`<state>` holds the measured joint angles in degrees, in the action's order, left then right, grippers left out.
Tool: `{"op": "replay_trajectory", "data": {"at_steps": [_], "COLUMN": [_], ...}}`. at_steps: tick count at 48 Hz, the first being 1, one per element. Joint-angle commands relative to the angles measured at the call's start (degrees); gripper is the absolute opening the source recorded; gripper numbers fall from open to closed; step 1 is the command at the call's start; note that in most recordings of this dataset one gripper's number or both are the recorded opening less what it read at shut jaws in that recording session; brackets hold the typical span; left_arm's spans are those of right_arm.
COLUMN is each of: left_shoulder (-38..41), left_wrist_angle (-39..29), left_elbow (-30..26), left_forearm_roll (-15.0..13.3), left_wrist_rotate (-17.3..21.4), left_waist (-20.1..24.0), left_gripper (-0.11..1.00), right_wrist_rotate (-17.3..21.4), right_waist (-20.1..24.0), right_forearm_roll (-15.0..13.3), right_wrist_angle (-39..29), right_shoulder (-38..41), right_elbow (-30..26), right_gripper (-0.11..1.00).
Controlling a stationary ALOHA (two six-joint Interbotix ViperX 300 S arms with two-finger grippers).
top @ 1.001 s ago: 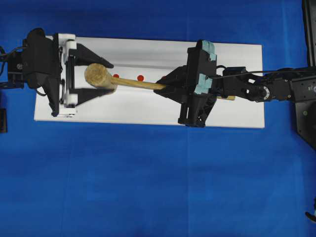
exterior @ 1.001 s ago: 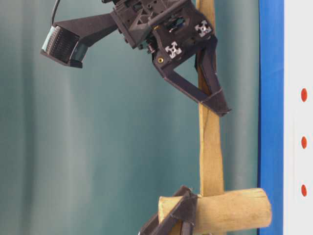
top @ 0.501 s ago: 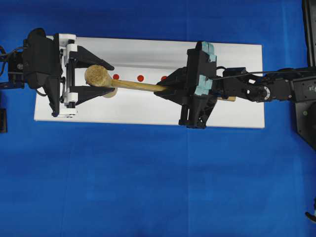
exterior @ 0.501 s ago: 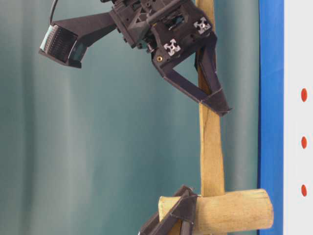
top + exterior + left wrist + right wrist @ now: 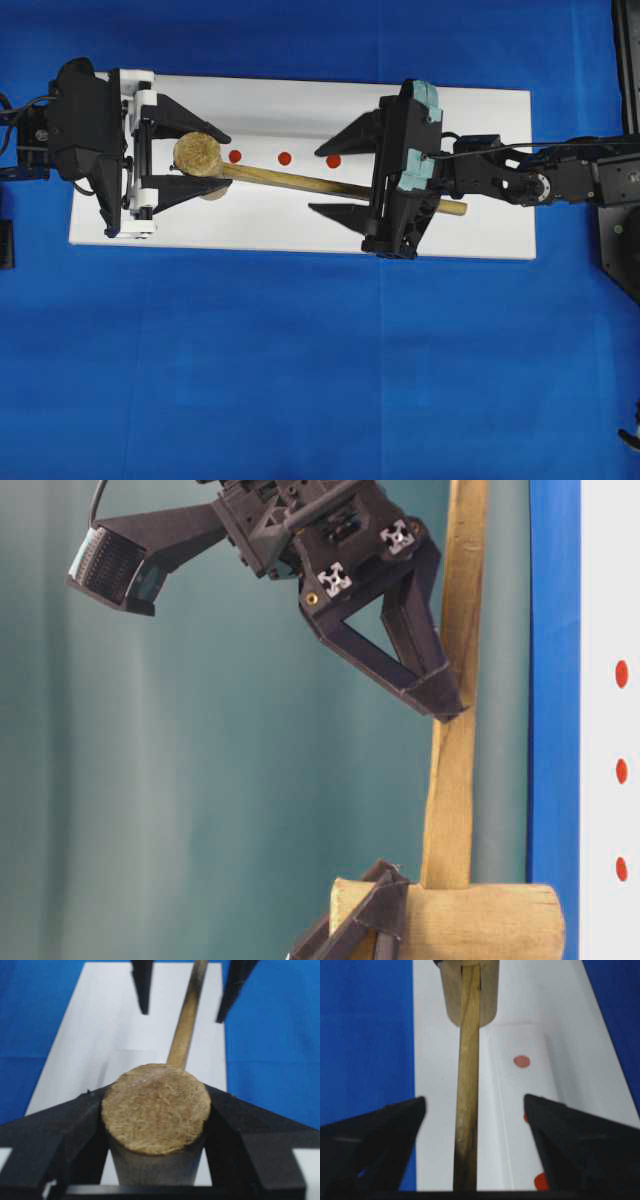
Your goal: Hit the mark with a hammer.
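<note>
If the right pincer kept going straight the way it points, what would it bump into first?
Probably the hammer. The right pincer is open around the handle and points along it toward the head, which the left pincer holds. Its height over the board is hard to judge.

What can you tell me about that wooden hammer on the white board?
The hammer is pale, rough-grained wood: a thick round head on a long, slim, square-edged handle. It stretches along the white board, head toward the left. The left claw clamps the head from both sides. The right claw stands wide open around the handle, its fingers clear of the wood.
</note>
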<state>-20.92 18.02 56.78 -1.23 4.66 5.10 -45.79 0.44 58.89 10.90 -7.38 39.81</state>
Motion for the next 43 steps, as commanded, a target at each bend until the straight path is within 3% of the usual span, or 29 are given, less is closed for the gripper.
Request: {"op": "replay_trajectory", "data": {"at_steps": [1, 4, 12, 18, 27, 32, 43], "left_shoulder": [-0.79, -0.79, -0.79, -0.79, -0.79, -0.79, -1.49], "left_wrist_angle": [-0.35, -1.23, -5.27, -8.09, -9.23, -9.93, -10.11], "left_elbow": [-1.76, -1.93, -2.9, -3.78, -4.48, -4.39, -4.13], "left_forearm_roll": [0.0, 0.0, 0.0, 0.0, -0.09, -0.09, -0.09], "left_wrist_rotate": [-1.32, -2.64, -6.94, -13.18, -29.44, -39.81, -58.45], "left_waist": [-0.18, -0.18, -0.18, -0.18, -0.09, -0.18, -0.53], "left_gripper": [0.46, 0.46, 0.46, 0.46, 0.46, 0.46, 0.46], "right_wrist_rotate": [-0.18, -0.18, -0.26, -0.26, -1.49, -3.6, -8.53], "right_waist": [0.44, 0.62, 0.79, 0.7, 0.79, 0.79, 0.79], "right_forearm_roll": [-0.26, -0.26, -0.35, -1.14, -3.16, -3.34, -3.25], "right_wrist_angle": [0.7, 0.79, 0.79, 0.79, 0.7, 0.7, 1.05], "right_shoulder": [-1.32, -1.32, -1.32, -1.32, -1.32, -1.32, -1.23], "right_elbow": [-1.32, -1.41, -1.41, -1.32, -1.41, -1.32, -0.79], "right_gripper": [0.86, 0.93, 0.9, 0.91, 0.91, 0.91, 0.91]}}
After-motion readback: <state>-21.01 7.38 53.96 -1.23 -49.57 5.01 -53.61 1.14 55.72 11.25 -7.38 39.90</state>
